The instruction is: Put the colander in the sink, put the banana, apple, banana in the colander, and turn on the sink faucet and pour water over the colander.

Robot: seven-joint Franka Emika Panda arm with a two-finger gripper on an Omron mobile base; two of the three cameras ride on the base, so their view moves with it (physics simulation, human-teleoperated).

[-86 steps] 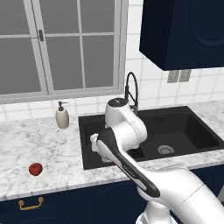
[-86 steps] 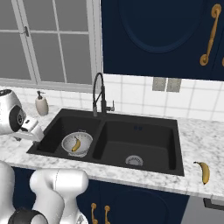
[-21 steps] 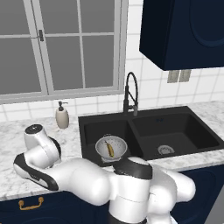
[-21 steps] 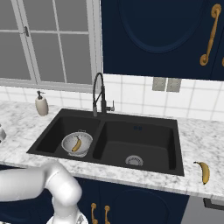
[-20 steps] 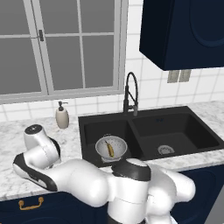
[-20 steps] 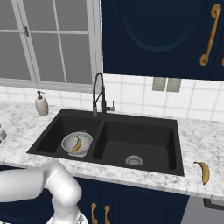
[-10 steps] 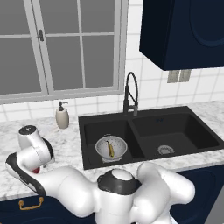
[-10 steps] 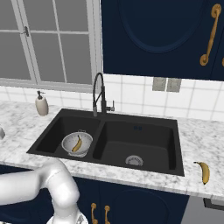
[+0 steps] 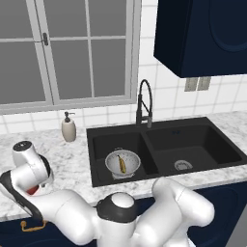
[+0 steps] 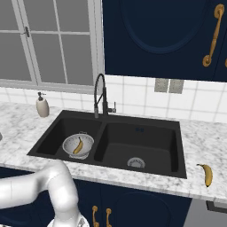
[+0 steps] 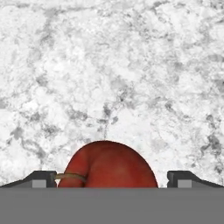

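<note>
The red apple (image 11: 109, 166) lies on the marble counter, straight below my gripper (image 11: 113, 179), whose two fingertips (image 11: 43, 178) stand wide open on either side of it without touching. In the left base view a sliver of the apple (image 9: 32, 191) shows behind my forearm, left of the sink (image 9: 193, 140). The colander (image 9: 112, 159) (image 10: 71, 142) sits in the left basin with one banana (image 9: 122, 165) (image 10: 78, 146) inside. A second banana (image 10: 206, 174) lies on the counter right of the sink (image 10: 142, 133). The black faucet (image 9: 143, 101) (image 10: 101, 95) stands behind the basins; no water shows.
A beige soap bottle (image 9: 69, 129) (image 10: 42, 106) stands at the back of the left counter under the window. Dark wall cabinets hang above the right side. My own arm curls across the front of the counter.
Over the last seconds the arm swung from above the sink to the left counter. In the last second the hand sank lower over the apple. The jaws stayed open.
</note>
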